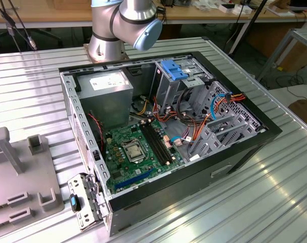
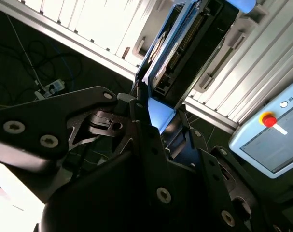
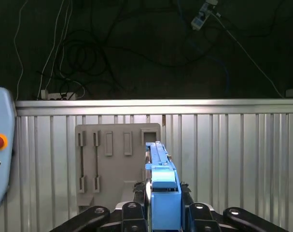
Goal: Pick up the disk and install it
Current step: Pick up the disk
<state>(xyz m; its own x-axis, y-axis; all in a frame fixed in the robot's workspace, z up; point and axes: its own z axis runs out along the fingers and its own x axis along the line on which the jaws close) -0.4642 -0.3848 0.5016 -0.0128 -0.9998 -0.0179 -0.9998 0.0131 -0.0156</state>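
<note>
We find the gripper (image 3: 163, 200) clamped on the blue rails of the disk (image 3: 159, 162), holding it edge-on over the ribbed worktop (image 3: 233, 154), in front of the grey holder plate (image 3: 110, 164).

surface: ribbed metal table (image 1: 274, 202) | on it: open computer case (image 1: 193, 182); grey fixture (image 1: 19, 185); arm base (image 1: 105, 45)

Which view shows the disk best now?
Second wrist view: the disk shows its broad face and blue rail, clamped in the hand. First wrist view has it edge-on, blue rail toward the camera. Exterior view covers the open computer case.
</note>
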